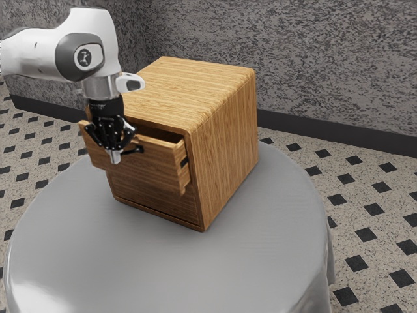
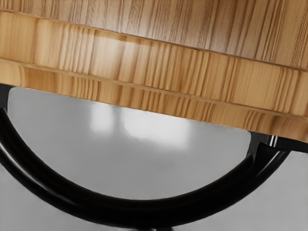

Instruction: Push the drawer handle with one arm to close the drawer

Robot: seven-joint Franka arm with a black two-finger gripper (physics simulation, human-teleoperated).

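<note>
Exterior view: claw (image 1: 115,154) by the handle (image 2: 137,209), ready to push

Can't tell if spread, pressed together or pinching. Push mid-curve, no need to grab: looks hard, smooth, maybe slippery. Find the drawer (image 1: 154,167) partly out of the wooden box (image 1: 228,130), on the bench (image 1: 260,228). Should slide, not too heavy; go straight to stop jams.
</note>
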